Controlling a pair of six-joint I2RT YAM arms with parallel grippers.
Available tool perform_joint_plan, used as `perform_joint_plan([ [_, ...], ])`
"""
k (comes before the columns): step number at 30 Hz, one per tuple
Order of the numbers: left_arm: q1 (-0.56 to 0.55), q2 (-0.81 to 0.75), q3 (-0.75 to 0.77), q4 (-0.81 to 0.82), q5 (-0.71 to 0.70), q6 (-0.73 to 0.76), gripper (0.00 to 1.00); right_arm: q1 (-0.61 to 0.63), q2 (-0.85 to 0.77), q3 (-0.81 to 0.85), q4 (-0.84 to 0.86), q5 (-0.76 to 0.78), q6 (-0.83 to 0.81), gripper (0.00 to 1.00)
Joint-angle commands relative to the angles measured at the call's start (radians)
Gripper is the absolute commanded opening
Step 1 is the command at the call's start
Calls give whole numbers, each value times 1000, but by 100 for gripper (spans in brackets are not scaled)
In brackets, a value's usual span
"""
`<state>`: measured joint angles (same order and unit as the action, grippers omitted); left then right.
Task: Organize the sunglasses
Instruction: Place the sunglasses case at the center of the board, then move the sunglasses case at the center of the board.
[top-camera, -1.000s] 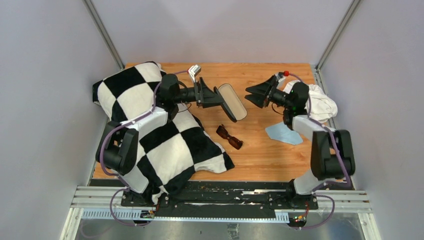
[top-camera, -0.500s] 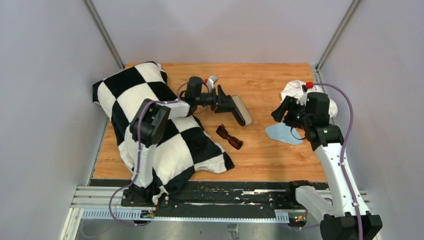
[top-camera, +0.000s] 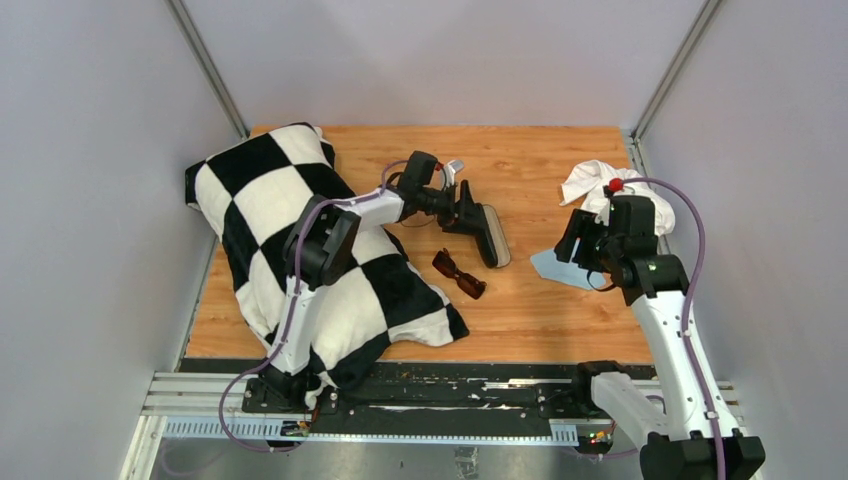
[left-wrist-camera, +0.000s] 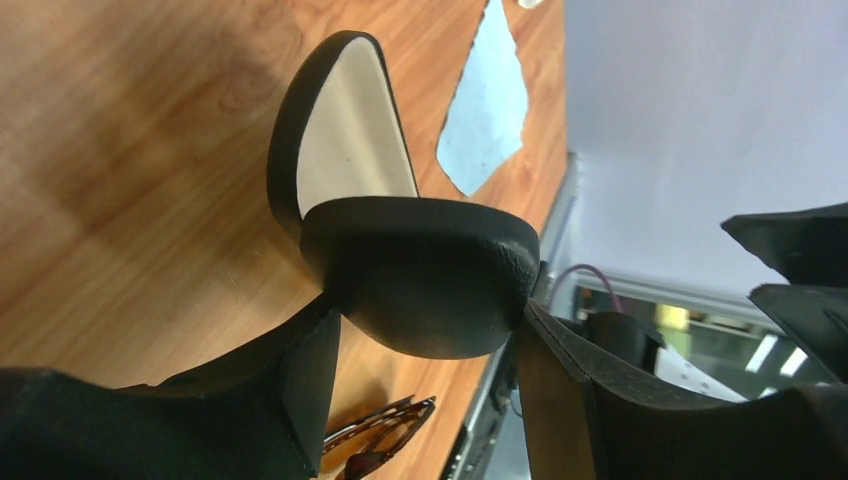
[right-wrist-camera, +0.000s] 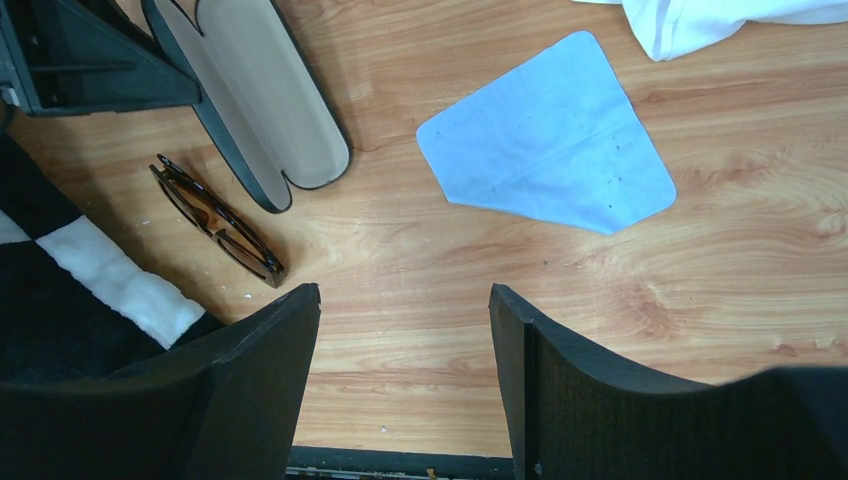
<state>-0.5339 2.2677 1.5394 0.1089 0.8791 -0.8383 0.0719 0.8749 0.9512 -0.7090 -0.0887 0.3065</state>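
**A:** A pale wooden tabletop (top-camera: 540, 310), boxed in by plain grey walls (top-camera: 100, 200). From above, what is the left gripper (top-camera: 466, 213) doing?

**B:** It is clamped on one half of an open black oval hard case (top-camera: 492, 236) with a cream lining. A big black-and-white checkered cloth (top-camera: 290, 250) lies under and behind that arm.

**A:** And the glasses?

**B:** The small, dark reddish-brown translucent sunglasses (top-camera: 459, 274) with brown lenses lie folded on the wood. They are just nearward of the left gripper, beside the case, and well to the left of the right gripper (top-camera: 573, 238). That one hangs over the edge of a flat light blue cloth (top-camera: 556, 268). A crumpled white cloth (top-camera: 600, 180) sits behind it.

**A:** The left wrist view?

**B:** Both fingers (left-wrist-camera: 300, 380) press the sides of the black shell, and the lined half stands open beyond it. A corner of the sunglasses shows low down between the fingers.

**A:** And the right wrist?

**B:** The jaws are spread wide, with only bare wood between them. The sunglasses lie beyond one fingertip, next to the case's rounded end. The blue cloth lies ahead, nearer the other fingertip.
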Motion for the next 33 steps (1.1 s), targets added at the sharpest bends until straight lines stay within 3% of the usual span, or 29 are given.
perform_joint_plan([
  [1,-9,-14,110,-468,-245,334,32,-3,11,-3,-15,-22,4,68],
  [3,-9,-42,110,-517,-295,367,60,-4,21,-5,-3,-40,9,69],
  [6,-9,-78,115,-566,-368,389,79,-3,38,-10,19,-71,22,69],
  [10,-9,-99,146,-623,-424,419,98,-1,63,-28,64,-116,46,69],
  [21,-9,-189,182,-683,-514,428,100,29,152,-101,177,-189,112,69],
  [30,-8,-408,73,-674,-601,387,97,270,321,-71,245,-80,199,69],
  [33,-2,-507,10,-679,-624,390,97,276,427,-59,279,-173,240,68],
])
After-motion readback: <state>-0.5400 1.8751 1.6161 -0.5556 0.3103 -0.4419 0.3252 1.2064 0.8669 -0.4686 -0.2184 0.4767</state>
